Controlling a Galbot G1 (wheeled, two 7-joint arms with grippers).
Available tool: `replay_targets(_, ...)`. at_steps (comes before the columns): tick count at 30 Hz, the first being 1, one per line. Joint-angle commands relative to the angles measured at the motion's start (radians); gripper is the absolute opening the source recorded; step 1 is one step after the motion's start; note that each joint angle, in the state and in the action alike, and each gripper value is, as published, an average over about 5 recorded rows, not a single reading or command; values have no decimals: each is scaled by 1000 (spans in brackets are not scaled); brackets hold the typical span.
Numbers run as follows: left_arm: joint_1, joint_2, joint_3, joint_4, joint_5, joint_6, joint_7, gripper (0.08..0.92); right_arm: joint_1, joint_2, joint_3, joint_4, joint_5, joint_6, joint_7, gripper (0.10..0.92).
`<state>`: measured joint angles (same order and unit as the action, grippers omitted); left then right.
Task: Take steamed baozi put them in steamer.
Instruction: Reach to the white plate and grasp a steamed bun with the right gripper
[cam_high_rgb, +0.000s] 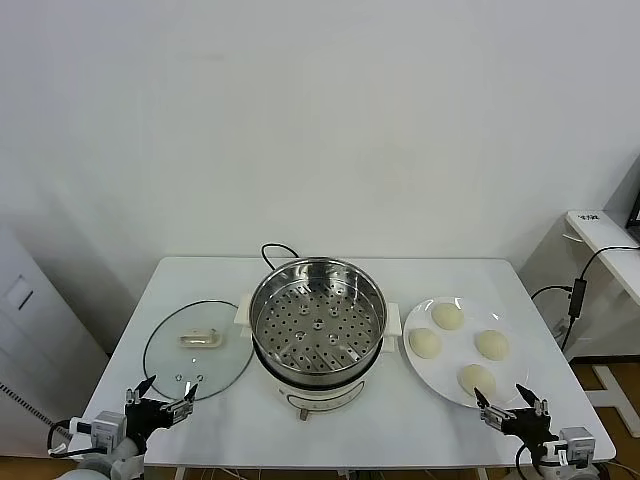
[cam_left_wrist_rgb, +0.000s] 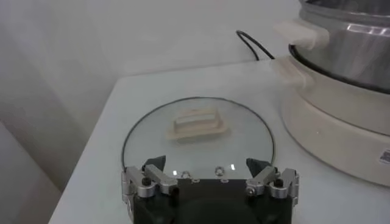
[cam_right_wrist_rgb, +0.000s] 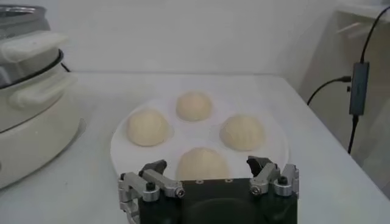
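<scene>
The steamer (cam_high_rgb: 318, 325), a shiny steel pot with a perforated bottom on a white base, stands mid-table with nothing in it. Several cream-white baozi lie on a white plate (cam_high_rgb: 455, 345) to its right; the nearest one (cam_high_rgb: 477, 379) is just ahead of my right gripper (cam_high_rgb: 500, 395). That gripper hovers open at the table's front right edge, with nothing between its fingers. In the right wrist view it (cam_right_wrist_rgb: 208, 163) faces the closest baozi (cam_right_wrist_rgb: 201, 163). My left gripper (cam_high_rgb: 170, 383) is open and holds nothing at the front left, by the glass lid (cam_high_rgb: 197, 348).
The flat glass lid (cam_left_wrist_rgb: 198, 140) lies left of the steamer (cam_left_wrist_rgb: 347, 36). A black cable (cam_high_rgb: 278, 250) runs behind the pot. A side table (cam_high_rgb: 600, 235) with a hanging cable stands off the white table's (cam_high_rgb: 330, 430) right end, and a pale cabinet (cam_high_rgb: 30, 310) stands at the left.
</scene>
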<state>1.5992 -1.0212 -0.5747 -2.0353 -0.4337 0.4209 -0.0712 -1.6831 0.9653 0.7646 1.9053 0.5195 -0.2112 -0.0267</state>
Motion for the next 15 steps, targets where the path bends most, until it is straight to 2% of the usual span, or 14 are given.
replay_targets(1,3,-5,-4,-5,-2,0,0,823,86,-43,25,-28,-191,14,-52,823)
replay_targets(8,5,-18,-8,-19,-2,7,0,823,281,-155,-43,-142,-525,107,-84,823)
replay_targets(15,8,-25,-7,-25,3,14,0,823,551,-307,-255,-284,-814,145,-128,823)
